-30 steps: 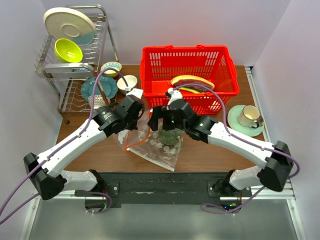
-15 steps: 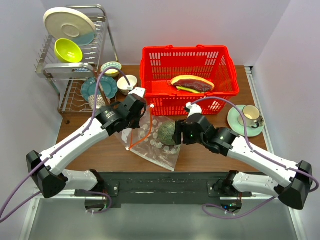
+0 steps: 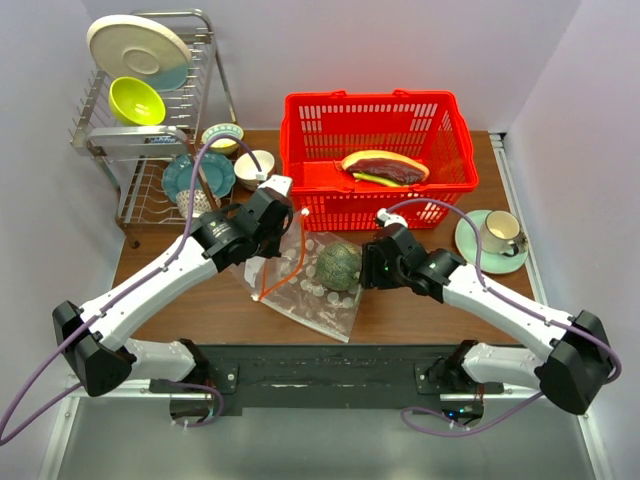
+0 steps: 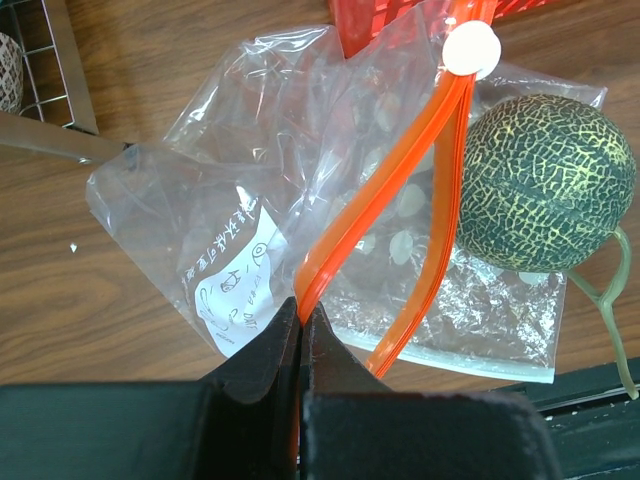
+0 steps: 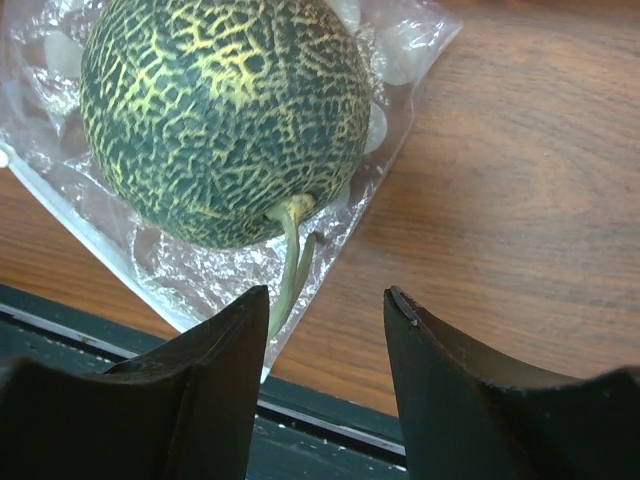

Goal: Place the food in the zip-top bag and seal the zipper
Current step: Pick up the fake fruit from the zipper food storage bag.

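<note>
Top external view: the dark green ball (image 3: 338,266) sits on the table (image 3: 420,310) just in front of the red basket (image 3: 300,150), on the side toward the arm bases. It rests on a clear bag printed with white dots (image 3: 322,302). In the right wrist view its netted skin and pale stem are plain, and the stem lies over the dotted film. The zip-top bag (image 4: 250,150) lies crumpled in front of the basket's left corner, overlapping the dotted bag. The zipper (image 4: 400,180) runs as two separated orange-red strips from a white slider (image 4: 471,48) near the basket down toward the left gripper (image 4: 300,322), so the mouth is unsealed. The ball lies just beside the strips; whether any of the plain film covers it cannot be told. The left gripper is closed, fingers pinched partway along one strip of the zipper. The right gripper (image 5: 325,300) is in front of the basket's middle with its jaws apart and nothing between them, and the ball's stem ends just ahead of the gap. The red-brown slab (image 3: 385,165) and the light-green stalks (image 3: 372,180) lie inside the basket. A dish rack (image 3: 150,130) stands left of the basket and a cup on a saucer (image 3: 497,235) right of it.
</note>
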Tool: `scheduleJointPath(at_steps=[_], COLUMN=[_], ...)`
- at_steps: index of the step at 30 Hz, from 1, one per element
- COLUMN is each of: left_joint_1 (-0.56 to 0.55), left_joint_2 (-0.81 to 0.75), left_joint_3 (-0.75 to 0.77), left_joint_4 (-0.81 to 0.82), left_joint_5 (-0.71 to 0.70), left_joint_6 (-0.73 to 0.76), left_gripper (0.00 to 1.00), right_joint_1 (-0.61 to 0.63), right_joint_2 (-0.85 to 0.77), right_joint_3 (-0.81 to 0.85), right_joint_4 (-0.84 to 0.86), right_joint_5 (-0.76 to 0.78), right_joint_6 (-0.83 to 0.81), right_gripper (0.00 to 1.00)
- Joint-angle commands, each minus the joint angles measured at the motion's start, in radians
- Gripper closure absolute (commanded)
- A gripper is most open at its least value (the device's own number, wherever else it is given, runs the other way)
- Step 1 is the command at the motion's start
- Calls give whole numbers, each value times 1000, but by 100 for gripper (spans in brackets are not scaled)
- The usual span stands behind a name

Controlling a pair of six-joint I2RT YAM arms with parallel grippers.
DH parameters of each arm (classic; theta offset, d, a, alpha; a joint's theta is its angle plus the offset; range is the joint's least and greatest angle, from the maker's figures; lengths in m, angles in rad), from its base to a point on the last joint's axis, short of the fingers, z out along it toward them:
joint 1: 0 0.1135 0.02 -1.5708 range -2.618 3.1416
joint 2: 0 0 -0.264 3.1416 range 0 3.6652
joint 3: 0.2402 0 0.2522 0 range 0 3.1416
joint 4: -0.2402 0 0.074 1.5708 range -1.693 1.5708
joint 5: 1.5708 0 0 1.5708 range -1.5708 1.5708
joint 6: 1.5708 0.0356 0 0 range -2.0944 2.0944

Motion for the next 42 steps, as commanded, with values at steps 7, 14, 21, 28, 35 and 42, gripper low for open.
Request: scheduleJointPath(at_steps=[7, 14, 21, 28, 35, 42], left_joint_1=[1, 3, 1, 1, 1, 1], left_joint_2=[-28, -34, -34, -35, -28, -21], left_joint_3=[-12, -3, 9, 12, 38, 68], left_joint_4=[42, 33, 24, 24, 5, -9], left_joint_5=[8, -1, -1, 2, 11, 28], left_joint_6=[-5, -6, -6, -3, -6, -5], left_gripper=[100, 100, 100, 100, 100, 100], right_joint_1=[-52, -62, -67, -67, -67, -67], right_joint_2=[45, 96, 120, 84, -125, -262], right_joint_3=[-5, -16, -50, -10, -12, -13], right_joint_4=[120, 138, 207, 218, 233, 337], right_joint_5=[-145, -163, -180, -232, -324, -476], right_joint_6=[-55, -58, -64, -136, -182, -183], right_gripper=[50, 53, 79, 100, 100, 100])
